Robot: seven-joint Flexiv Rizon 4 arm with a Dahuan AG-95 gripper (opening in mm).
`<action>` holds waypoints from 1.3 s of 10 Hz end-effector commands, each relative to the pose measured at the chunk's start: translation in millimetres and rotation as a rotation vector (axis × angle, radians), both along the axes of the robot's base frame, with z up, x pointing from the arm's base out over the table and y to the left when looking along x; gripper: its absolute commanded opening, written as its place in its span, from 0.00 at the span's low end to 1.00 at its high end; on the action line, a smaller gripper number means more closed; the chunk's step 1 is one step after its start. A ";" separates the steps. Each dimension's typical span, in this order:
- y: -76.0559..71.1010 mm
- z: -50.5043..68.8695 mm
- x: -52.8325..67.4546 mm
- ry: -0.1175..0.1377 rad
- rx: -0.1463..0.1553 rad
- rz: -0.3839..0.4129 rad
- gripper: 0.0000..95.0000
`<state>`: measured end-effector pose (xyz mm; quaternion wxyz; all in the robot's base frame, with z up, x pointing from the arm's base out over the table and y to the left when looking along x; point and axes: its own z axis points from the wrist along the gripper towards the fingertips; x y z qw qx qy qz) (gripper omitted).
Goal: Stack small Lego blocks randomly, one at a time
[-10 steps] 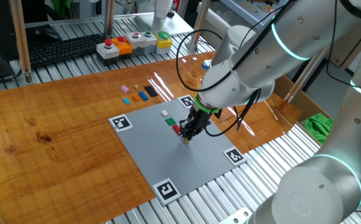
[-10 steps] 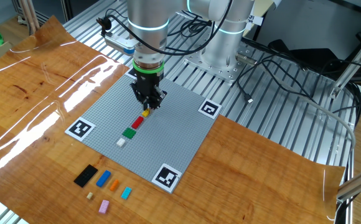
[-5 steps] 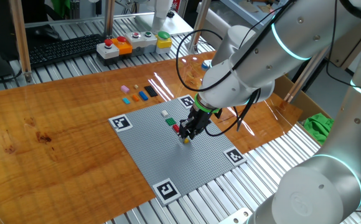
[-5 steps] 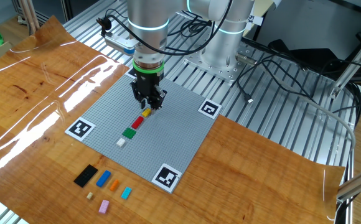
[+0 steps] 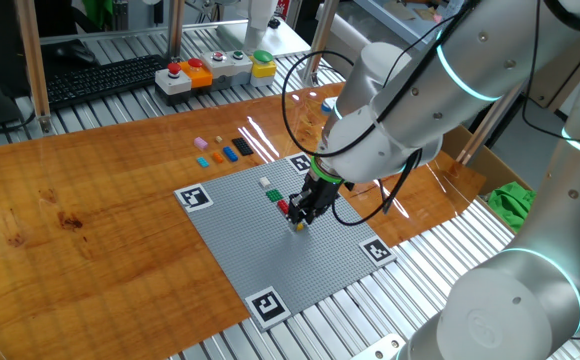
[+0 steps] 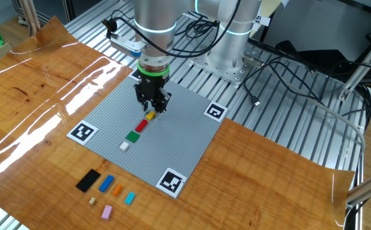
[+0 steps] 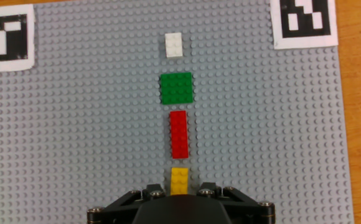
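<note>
A row of small Lego blocks sits on the grey baseplate: white, green, red and yellow. The same row shows in the other fixed view, with the yellow block nearest the arm. My gripper hovers just above the yellow block, jaws open on either side of it and not touching it. It also shows in both fixed views. Loose black, blue, orange, cyan and pink blocks lie on the wood.
Black-and-white marker tags sit at the baseplate corners. A box of push buttons stands at the back of the wooden tabletop. Cables and the arm's base lie behind the plate.
The gripper has stayed just above the yellow block, which stays on the baseplate. The blocks have not moved.
</note>
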<state>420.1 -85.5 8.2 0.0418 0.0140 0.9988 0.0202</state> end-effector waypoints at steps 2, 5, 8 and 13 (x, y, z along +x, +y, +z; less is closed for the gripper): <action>0.2 -0.4 0.2 0.001 0.006 0.000 0.40; -2.0 -1.6 0.1 0.000 0.004 0.003 0.40; -4.6 -2.5 0.0 -0.001 0.003 0.008 0.40; -8.1 -3.5 -0.1 -0.001 0.005 0.010 0.40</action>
